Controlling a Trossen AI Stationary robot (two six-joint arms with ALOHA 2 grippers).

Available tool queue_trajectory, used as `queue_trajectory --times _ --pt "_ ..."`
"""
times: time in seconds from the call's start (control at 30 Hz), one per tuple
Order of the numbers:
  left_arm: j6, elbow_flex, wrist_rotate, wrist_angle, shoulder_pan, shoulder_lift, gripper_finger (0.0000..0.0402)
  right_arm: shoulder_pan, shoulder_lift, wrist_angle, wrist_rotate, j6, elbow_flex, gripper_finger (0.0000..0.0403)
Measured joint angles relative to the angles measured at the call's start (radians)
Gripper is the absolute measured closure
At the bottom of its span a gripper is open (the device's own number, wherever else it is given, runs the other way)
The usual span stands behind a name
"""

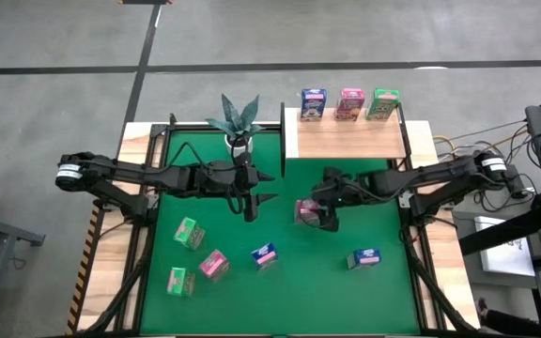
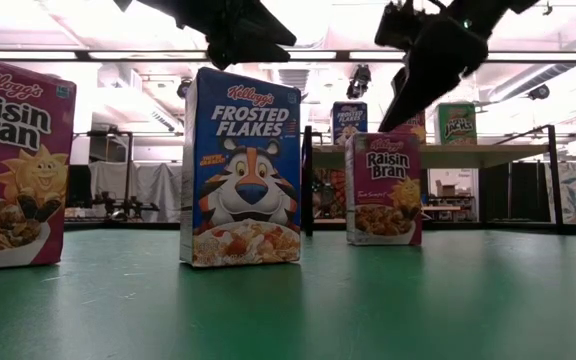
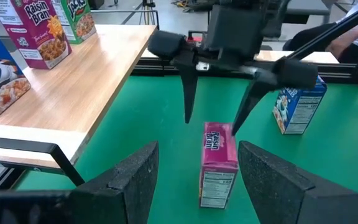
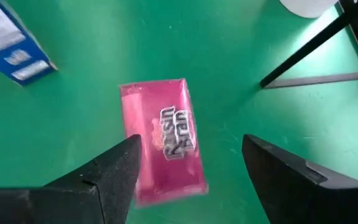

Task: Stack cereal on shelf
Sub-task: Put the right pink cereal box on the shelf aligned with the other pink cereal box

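Right now my right gripper [image 1: 328,219] hangs spread over an upright pink cardboard Raisin Bran box [image 1: 306,210], not touching it.

Around it on the green mat [image 1: 346,291]: a small blue Frosted Flakes box [image 1: 264,254] near, another blue box [image 1: 363,258] off toward the right edge, two green boxes [image 1: 189,232] [image 1: 180,281] and a pink one [image 1: 214,266] well apart on the left. My left gripper [image 1: 250,199], fingers apart too, hovers just beside the potted plant in its white pot [image 1: 238,122] and faces the box, crowding that side. Light-wood shelf board with black frame [image 1: 346,141] sits at the far edge, carrying a blue box [image 1: 313,104], a pink box [image 1: 349,103] and a green box [image 1: 382,103] along its back; front part bare. Target box stands straight, label top up.
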State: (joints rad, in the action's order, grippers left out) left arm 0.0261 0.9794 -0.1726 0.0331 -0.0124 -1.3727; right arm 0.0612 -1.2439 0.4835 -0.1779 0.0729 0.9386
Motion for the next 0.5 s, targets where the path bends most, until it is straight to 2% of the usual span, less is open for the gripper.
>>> queue_trajectory --times 0.13,0.5 --pt "-0.006 0.0 0.0 -0.005 0.0 0.0 0.0198 0.0 0.005 0.038 0.056 0.013 0.039 0.0134" --pt "-0.013 0.0 0.0 -0.006 0.0 0.0 0.0198 0.0 -0.085 0.01 0.05 0.011 -0.007 0.0132"
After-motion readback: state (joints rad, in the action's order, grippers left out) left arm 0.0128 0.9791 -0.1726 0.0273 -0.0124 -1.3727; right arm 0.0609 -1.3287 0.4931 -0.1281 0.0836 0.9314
